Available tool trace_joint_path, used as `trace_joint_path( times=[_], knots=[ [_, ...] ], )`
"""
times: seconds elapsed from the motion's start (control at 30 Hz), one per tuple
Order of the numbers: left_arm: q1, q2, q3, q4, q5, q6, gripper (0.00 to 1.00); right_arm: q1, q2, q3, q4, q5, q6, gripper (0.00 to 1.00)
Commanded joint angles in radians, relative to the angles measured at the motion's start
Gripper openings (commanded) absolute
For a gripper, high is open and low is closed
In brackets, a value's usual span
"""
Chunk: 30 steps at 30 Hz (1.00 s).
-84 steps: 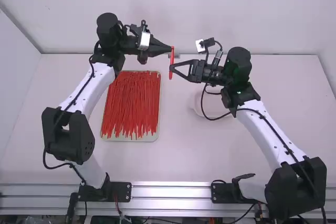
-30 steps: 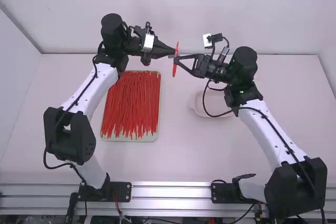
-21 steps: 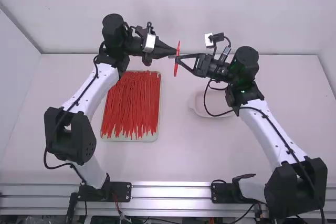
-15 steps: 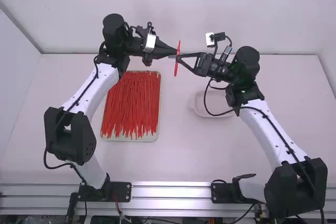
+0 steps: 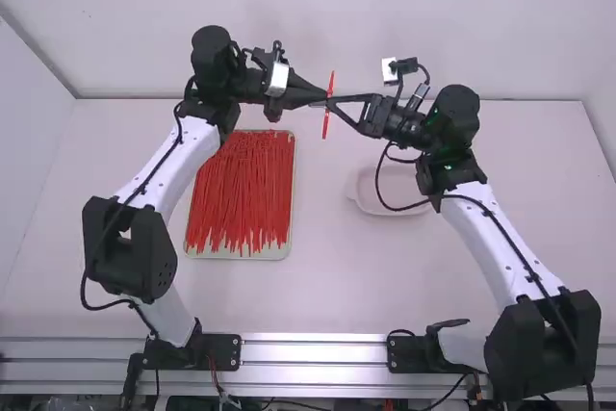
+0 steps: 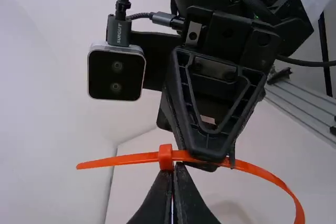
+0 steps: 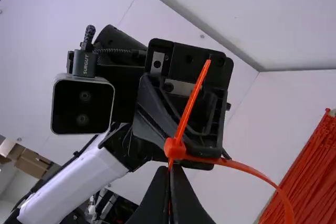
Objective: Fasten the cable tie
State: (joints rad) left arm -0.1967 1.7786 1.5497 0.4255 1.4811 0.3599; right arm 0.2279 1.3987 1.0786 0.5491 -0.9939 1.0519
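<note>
so the thin orange plastic cable tie (image 6: 165,156) is already looped through its head, left gripper (image 6: 168,176) and right gripper (image 7: 169,176) both pinching it, looks like only cinching's left

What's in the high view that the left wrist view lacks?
High view: the tray of spare red ties and a white dish on the table. Left wrist view: the tie's head at the tips of the shut left fingers, strap curving past the right fingers. Both: the red cable tie held mid-air between both arms.
</note>
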Motion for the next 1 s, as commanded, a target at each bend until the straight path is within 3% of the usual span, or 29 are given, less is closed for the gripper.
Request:
trace_joint_path(
  times=[0.0, 0.1, 0.23, 0.47, 0.7, 0.9, 0.97],
  knots=[
    [-0.006, 0.004, -0.006, 0.003, 0.085, 0.003, 0.02, -0.025, 0.002, 0.027, 0.012, 0.082, -0.014, 0.0],
    [-0.002, 0.004, -0.006, -0.003, 0.085, 0.004, 0.01, -0.027, 0.002, 0.027, 0.012, 0.057, -0.013, 0.23],
    [0.001, 0.004, -0.006, -0.022, 0.085, 0.004, 0.02, -0.027, 0.002, 0.027, 0.007, -0.002, -0.013, 0.39],
    [-0.002, 0.004, -0.006, -0.054, 0.085, 0.015, 0.02, -0.04, 0.002, 0.027, -0.095, -0.034, -0.069, 0.47],
    [-0.001, 0.004, -0.026, -0.115, 0.085, 0.068, 0.01, -0.064, 0.001, 0.027, -0.112, -0.03, -0.061, 0.48],
    [-0.013, 0.004, -0.063, -0.071, 0.085, 0.064, 0.02, -0.062, 0.001, 0.027, -0.148, -0.021, -0.115, 0.48],
    [-0.013, 0.004, -0.065, -0.071, 0.085, 0.064, 0.02, -0.071, 0.001, 0.027, -0.172, -0.023, -0.16, 0.54]
  ],
)
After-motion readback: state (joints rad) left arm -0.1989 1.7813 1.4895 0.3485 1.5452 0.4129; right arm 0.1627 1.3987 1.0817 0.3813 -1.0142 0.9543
